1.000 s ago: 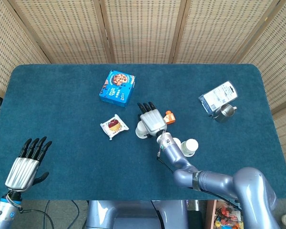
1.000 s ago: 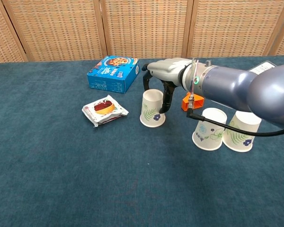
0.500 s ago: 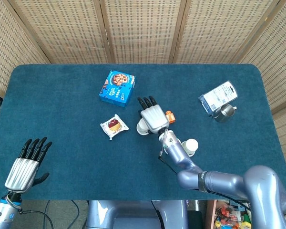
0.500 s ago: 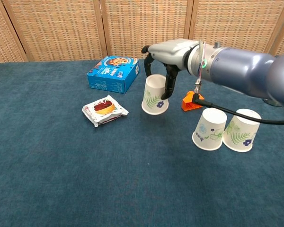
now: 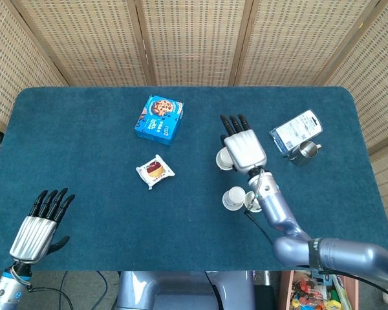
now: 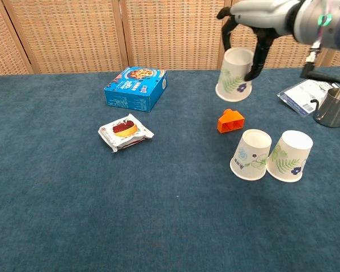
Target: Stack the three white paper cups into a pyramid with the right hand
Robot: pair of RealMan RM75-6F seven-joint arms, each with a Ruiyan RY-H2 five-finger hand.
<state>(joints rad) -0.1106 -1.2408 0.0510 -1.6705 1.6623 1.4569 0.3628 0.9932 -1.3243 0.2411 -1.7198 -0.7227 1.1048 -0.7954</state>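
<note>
My right hand [image 6: 259, 16] grips a white paper cup [image 6: 234, 75] with a leaf print from above and holds it mouth-down, well above the table. In the head view this hand [image 5: 244, 150] covers part of the held cup [image 5: 224, 159]. Two more white cups [image 6: 250, 154] [image 6: 290, 156] stand mouth-down and touching each other on the blue cloth, below and right of the lifted cup. From the head view, one table cup [image 5: 233, 198] shows fully and the other [image 5: 251, 201] is partly behind my right forearm. My left hand [image 5: 37, 227] hovers at the near left, fingers apart, holding nothing.
An orange block [image 6: 230, 120] lies just behind the two standing cups. A blue cookie box [image 6: 136, 88] and a wrapped pastry [image 6: 126, 131] lie to the left. A metal cup [image 6: 333, 106] and a flat package [image 6: 303, 93] sit at the far right.
My right hand has lifted the cup off the table and carried it up and to the right, past the orange block. The other two cups and the left hand stayed put.
</note>
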